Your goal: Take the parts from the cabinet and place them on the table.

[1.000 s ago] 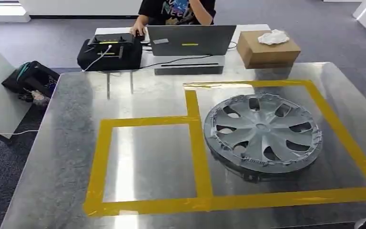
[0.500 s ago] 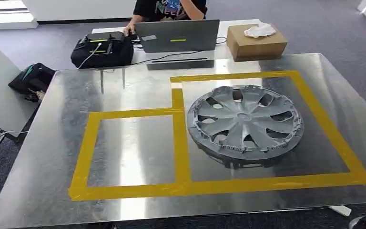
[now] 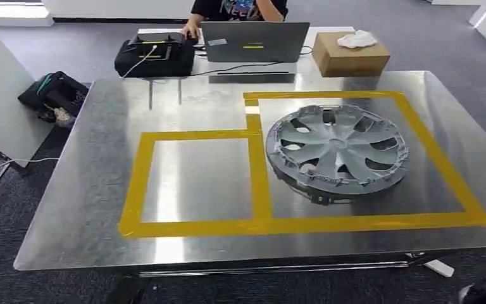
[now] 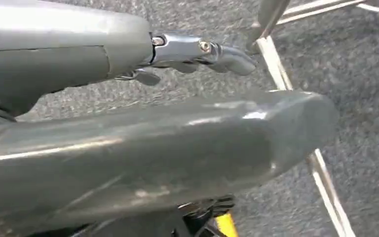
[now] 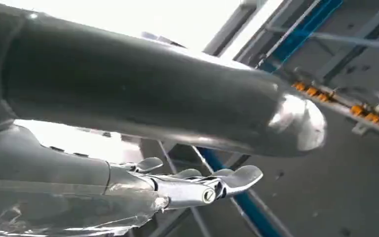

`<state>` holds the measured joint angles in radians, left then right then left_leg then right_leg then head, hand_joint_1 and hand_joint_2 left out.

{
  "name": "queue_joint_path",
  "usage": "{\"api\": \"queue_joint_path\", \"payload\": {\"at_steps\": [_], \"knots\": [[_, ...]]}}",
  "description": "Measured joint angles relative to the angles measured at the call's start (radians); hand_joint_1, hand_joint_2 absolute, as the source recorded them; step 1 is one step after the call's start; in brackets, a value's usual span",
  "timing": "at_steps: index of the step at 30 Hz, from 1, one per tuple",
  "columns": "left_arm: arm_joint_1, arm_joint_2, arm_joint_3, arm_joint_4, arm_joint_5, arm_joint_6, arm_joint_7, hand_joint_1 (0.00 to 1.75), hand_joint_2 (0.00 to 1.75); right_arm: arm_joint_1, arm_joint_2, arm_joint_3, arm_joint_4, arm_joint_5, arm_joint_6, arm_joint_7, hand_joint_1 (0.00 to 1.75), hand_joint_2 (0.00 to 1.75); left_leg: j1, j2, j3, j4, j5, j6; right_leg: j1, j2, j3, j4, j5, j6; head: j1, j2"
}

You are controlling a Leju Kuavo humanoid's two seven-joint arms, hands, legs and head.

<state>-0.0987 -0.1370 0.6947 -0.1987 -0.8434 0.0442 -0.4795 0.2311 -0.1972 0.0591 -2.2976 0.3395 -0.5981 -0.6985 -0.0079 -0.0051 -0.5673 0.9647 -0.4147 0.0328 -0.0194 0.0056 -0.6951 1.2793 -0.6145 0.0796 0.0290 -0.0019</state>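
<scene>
A silver-grey wheel cover (image 3: pixel 336 151) lies flat on the metal table (image 3: pixel 82 209), inside the right-hand rectangle of yellow tape (image 3: pixel 446 171). In the left wrist view my left hand (image 4: pixel 153 123) hangs over grey carpet with its thick thumb and its fingers (image 4: pixel 202 49) stretched out, holding nothing. In the right wrist view my right hand (image 5: pixel 153 123) also has its fingers (image 5: pixel 212 185) extended and apart, with nothing in them.
A smaller yellow tape rectangle (image 3: pixel 138 183) lies to the left of the wheel cover. Behind the table a person (image 3: pixel 240 7) sits at a laptop (image 3: pixel 255 42), between a black bag (image 3: pixel 155 57) and a cardboard box (image 3: pixel 350 56). A dark bag (image 3: pixel 54 95) lies on the floor at the left.
The whole picture has shifted: the camera has drawn back, so the table's front edge and the floor below it now show. The wheel cover stays in its tape rectangle.
</scene>
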Motion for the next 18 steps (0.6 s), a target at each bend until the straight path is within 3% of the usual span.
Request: {"api": "queue_joint_path", "payload": {"at_steps": [1, 2, 3, 4, 5, 6, 7, 10, 11, 12, 13, 14, 15, 16, 17, 18], "knots": [[0.000, -0.002, 0.000, 0.000, 0.000, 0.000, 0.000, 0.00, 0.00, 0.000, 0.000, 0.000, 0.003, 0.000, 0.002, 0.000, 0.00, 0.00, -0.001, 0.000, -0.014, 0.000, 0.011, 0.000, 0.000, 0.000, 0.002, 0.032, 0.001, 0.002, -0.001, 0.000], [0.001, -0.003, 0.000, 0.000, 0.000, 0.000, 0.000, 0.00, 0.00, -0.001, 0.000, 0.000, 0.007, 0.001, 0.003, 0.000, 0.00, 0.00, -0.002, 0.001, -0.029, 0.001, 0.022, -0.001, 0.000, 0.000, 0.022, 0.026, 0.028, 0.001, -0.001, 0.000], [0.001, -0.005, 0.001, 0.000, 0.000, 0.000, 0.000, 0.00, 0.00, -0.002, 0.000, -0.001, 0.009, 0.001, 0.004, 0.000, 0.00, 0.00, -0.002, 0.001, -0.042, 0.002, 0.032, -0.003, 0.000, 0.000, 0.059, -0.011, 0.067, 0.001, -0.001, 0.000], [0.000, -0.006, 0.001, 0.000, 0.000, 0.000, 0.000, 0.00, 0.00, -0.003, 0.000, -0.001, 0.011, 0.001, 0.005, 0.000, 0.00, 0.00, -0.002, 0.001, -0.055, 0.002, 0.043, -0.006, 0.000, 0.000, 0.115, -0.082, 0.105, -0.001, -0.001, 0.000], [0.000, -0.007, 0.001, 0.000, 0.000, -0.002, 0.000, 0.00, 0.00, -0.005, 0.000, -0.001, 0.013, 0.001, 0.009, 0.000, 0.00, 0.00, -0.002, 0.001, -0.066, 0.004, 0.054, -0.010, 0.000, 0.000, 0.183, -0.174, 0.115, -0.004, 0.000, 0.000], [0.001, -0.008, 0.002, 0.000, 0.000, -0.003, -0.001, 0.00, 0.00, -0.011, 0.000, -0.001, 0.015, 0.002, 0.013, 0.000, 0.00, 0.00, -0.007, 0.000, -0.074, 0.008, 0.062, -0.016, 0.003, 0.000, 0.246, -0.271, 0.078, -0.007, 0.000, 0.000], [0.001, -0.008, 0.002, 0.000, 0.000, -0.005, -0.003, 0.00, 0.00, -0.016, 0.000, -0.001, 0.016, 0.004, 0.022, 0.000, 0.00, 0.00, -0.008, 0.000, -0.078, 0.010, 0.071, -0.021, 0.005, 0.003, 0.271, -0.317, 0.066, -0.016, -0.004, 0.000], [0.003, -0.007, 0.003, 0.000, 0.000, -0.005, -0.005, 0.00, 0.00, -0.019, 0.001, -0.003, 0.023, 0.010, 0.037, 0.000, 0.00, 0.00, -0.004, 0.000, -0.082, 0.006, 0.099, -0.039, 0.010, 0.001, 0.239, -0.302, 0.081, -0.037, -0.003, 0.000], [0.003, -0.005, 0.005, 0.000, -0.001, -0.005, -0.005, 0.00, 0.00, -0.021, 0.002, -0.003, 0.026, 0.012, 0.039, 0.000, 0.00, 0.00, 0.000, 0.000, -0.088, 0.012, 0.084, -0.046, 0.004, -0.004, 0.229, -0.303, 0.095, -0.047, -0.003, 0.000], [0.005, -0.004, 0.005, 0.000, -0.002, -0.005, -0.005, 0.00, 0.00, -0.022, 0.002, -0.003, 0.027, 0.013, 0.040, 0.000, 0.00, 0.00, 0.000, 0.000, -0.102, 0.042, 0.025, -0.052, 0.004, -0.005, 0.216, -0.303, 0.106, -0.057, -0.006, 0.000], [0.005, -0.004, 0.005, 0.000, -0.003, -0.005, -0.005, 0.00, 0.00, -0.022, 0.002, -0.003, 0.027, 0.013, 0.042, 0.000, 0.00, 0.00, 0.004, 0.000, -0.120, 0.107, -0.047, -0.057, 0.004, -0.005, 0.202, -0.303, 0.118, -0.062, -0.013, 0.000], [0.004, -0.004, 0.005, 0.000, -0.003, -0.005, -0.005, 0.00, 0.00, -0.022, 0.002, -0.003, 0.028, 0.013, 0.042, 0.000, 0.00, 0.00, 0.007, 0.000, -0.137, 0.180, -0.106, -0.062, 0.004, -0.006, 0.193, -0.303, 0.130, -0.062, -0.011, 0.000], [0.002, -0.004, 0.005, 0.000, -0.003, -0.005, -0.005, 0.00, 0.00, -0.023, 0.002, -0.003, 0.030, 0.012, 0.045, 0.000, 0.00, 0.00, 0.010, 0.000, -0.152, 0.258, -0.145, -0.066, 0.004, -0.006, 0.180, -0.302, 0.143, -0.061, -0.012, 0.000], [0.001, -0.004, 0.005, 0.000, -0.003, -0.005, -0.005, 0.00, 0.00, -0.023, 0.002, -0.003, 0.032, 0.012, 0.046, 0.000, 0.00, 0.00, 0.012, 0.000, -0.158, 0.315, -0.152, -0.069, 0.003, -0.007, 0.163, -0.299, 0.157, -0.060, -0.011, 0.000], [0.001, -0.004, 0.005, 0.000, -0.003, -0.006, -0.005, 0.00, 0.00, -0.024, 0.002, -0.003, 0.034, 0.011, 0.048, 0.000, 0.00, 0.00, 0.014, 0.000, -0.146, 0.327, -0.130, -0.071, 0.002, -0.007, 0.146, -0.298, 0.168, -0.057, -0.011, 0.000], [0.000, -0.004, 0.005, 0.000, -0.003, -0.007, -0.005, 0.00, 0.00, -0.025, 0.002, -0.003, 0.036, 0.010, 0.049, 0.000, 0.00, 0.00, 0.016, 0.000, -0.115, 0.302, -0.096, -0.072, 0.001, -0.007, 0.131, -0.296, 0.178, -0.053, -0.012, 0.000]]}}
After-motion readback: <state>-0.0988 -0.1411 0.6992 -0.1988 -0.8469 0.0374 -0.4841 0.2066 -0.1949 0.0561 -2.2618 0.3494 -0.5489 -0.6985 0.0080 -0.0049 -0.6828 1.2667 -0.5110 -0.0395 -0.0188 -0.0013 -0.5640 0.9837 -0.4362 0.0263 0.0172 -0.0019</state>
